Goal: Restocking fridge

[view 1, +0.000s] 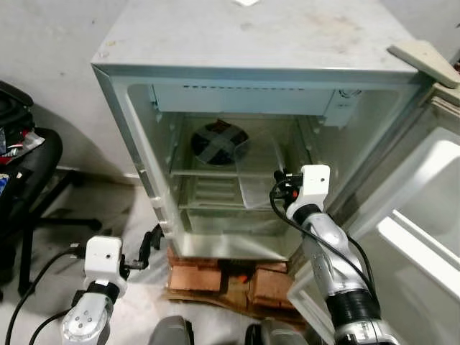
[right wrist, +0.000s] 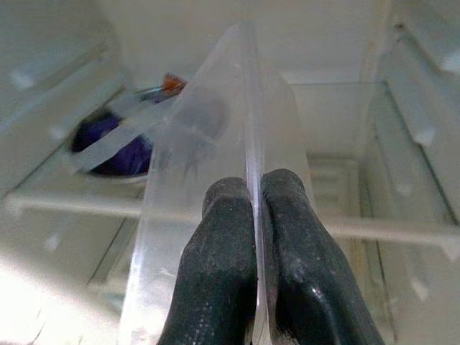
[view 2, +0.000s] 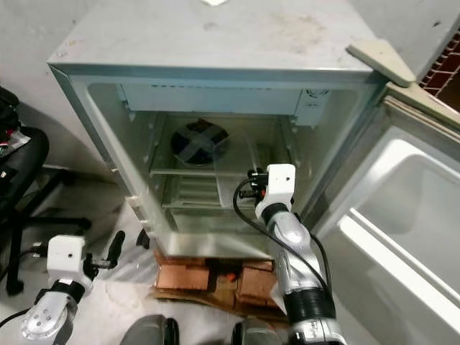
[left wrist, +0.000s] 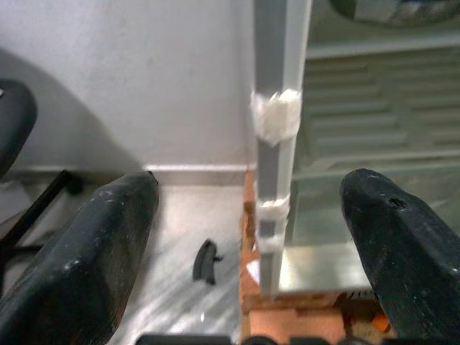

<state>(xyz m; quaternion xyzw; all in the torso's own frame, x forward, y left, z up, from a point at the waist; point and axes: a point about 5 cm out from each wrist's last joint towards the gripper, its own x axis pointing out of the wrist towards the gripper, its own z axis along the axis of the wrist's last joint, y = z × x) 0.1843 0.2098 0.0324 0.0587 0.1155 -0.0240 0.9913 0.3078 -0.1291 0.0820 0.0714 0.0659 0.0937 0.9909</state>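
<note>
A small grey fridge (view 1: 251, 43) stands open in front of me, its door (view 1: 424, 215) swung out to the right. My right gripper (right wrist: 257, 190) reaches into the fridge at shelf height and is shut on the edge of a clear plastic panel (view 1: 259, 176). The panel (right wrist: 215, 144) stands on edge over the clear shelf (view 1: 208, 174). At the back of that shelf lies a dark round object (view 1: 219, 141) crossed with grey tape. My left gripper (view 1: 151, 241) hangs low by the fridge's left front edge (left wrist: 277, 144), open and holding nothing.
The fridge rests on bricks (view 1: 215, 277) over cardboard. A black office chair (view 1: 29, 180) stands at the left by the wall. A small black fragment (left wrist: 205, 260) lies on the floor near the fridge's corner.
</note>
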